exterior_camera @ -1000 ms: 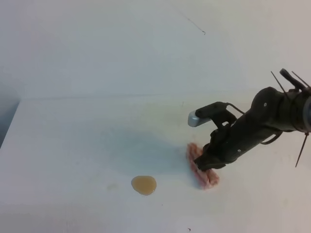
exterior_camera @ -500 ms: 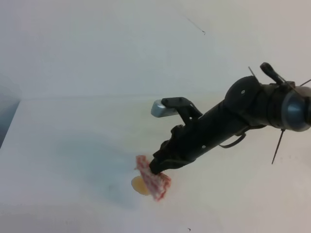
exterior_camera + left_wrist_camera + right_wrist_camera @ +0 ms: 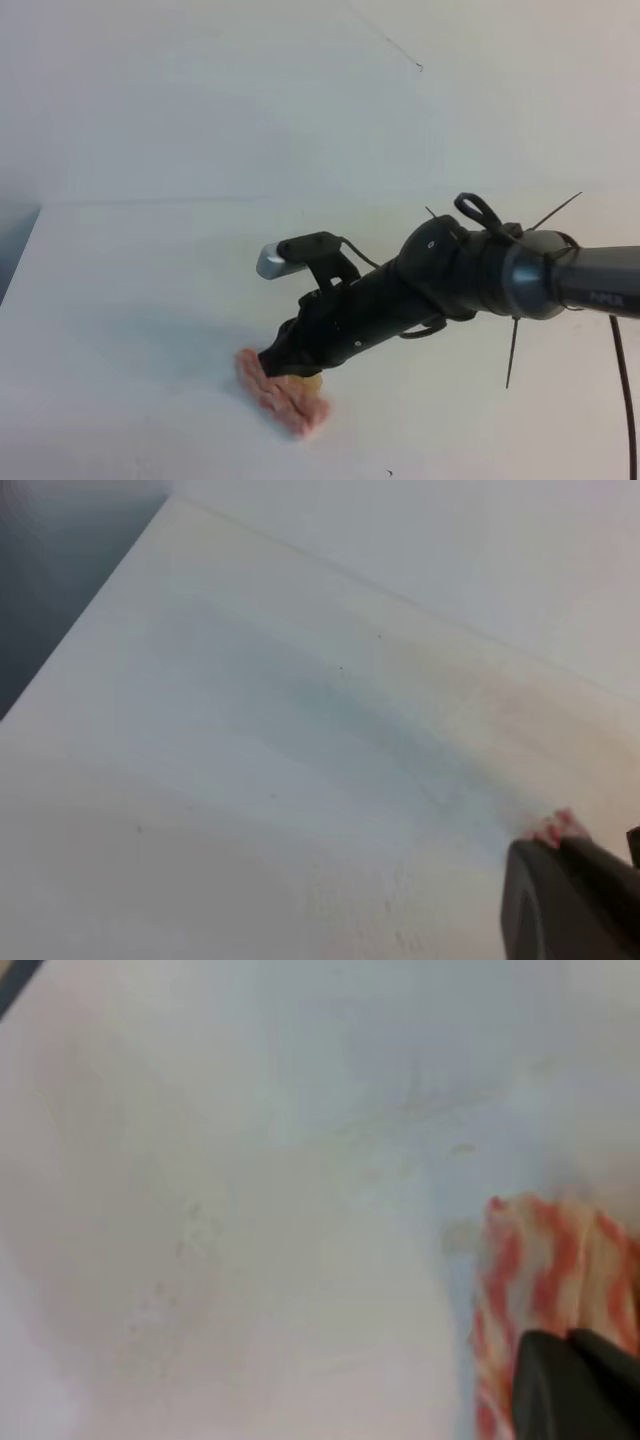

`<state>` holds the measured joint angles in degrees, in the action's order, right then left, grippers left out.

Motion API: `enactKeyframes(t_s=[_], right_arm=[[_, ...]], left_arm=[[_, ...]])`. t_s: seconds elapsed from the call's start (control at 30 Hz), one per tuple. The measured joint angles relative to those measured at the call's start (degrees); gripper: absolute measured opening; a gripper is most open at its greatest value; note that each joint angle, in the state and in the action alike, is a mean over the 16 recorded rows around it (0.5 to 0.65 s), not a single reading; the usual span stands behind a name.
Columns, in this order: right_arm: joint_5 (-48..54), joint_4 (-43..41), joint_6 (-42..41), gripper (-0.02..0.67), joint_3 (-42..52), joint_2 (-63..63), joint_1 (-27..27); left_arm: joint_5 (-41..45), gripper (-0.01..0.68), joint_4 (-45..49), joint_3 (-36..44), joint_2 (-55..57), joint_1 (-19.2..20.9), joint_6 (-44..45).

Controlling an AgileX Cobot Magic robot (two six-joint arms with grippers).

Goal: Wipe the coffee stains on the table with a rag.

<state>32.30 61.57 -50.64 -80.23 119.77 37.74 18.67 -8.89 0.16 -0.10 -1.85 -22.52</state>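
One small tan, glossy coffee stain (image 3: 309, 381) shows only as a sliver on the large, flat, matte white table (image 3: 130, 300), mostly hidden under one pink-and-white nubby rag (image 3: 283, 393). The rag, an oblong wrinkled bundle, lies on the tabletop front of centre, over the stain. The one black right gripper (image 3: 275, 360) has its fingers clamped on the rag's upper edge. The left gripper is out of sight.
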Motion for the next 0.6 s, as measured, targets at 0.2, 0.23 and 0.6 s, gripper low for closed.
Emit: enactKeyframes(t_s=[0.2, 0.23, 0.6], right_arm=[[-1.8, -0.5, 0.0, 0.004, -0.2, 2.1, 0.0], [-1.8, -0.6, -0.3, 0.009, -0.3, 2.2, 0.0], [-1.7, -6.9, -3.5, 0.21, -0.9, 1.0, 2.4]], left_arm=[[0.1, -0.001, 0.0, -0.2, 0.1, 0.0, 0.0], [0.1, -0.001, 0.0, -0.2, 0.1, 0.0, 0.0], [0.1, -0.001, 0.0, -0.2, 0.1, 0.0, 0.0]])
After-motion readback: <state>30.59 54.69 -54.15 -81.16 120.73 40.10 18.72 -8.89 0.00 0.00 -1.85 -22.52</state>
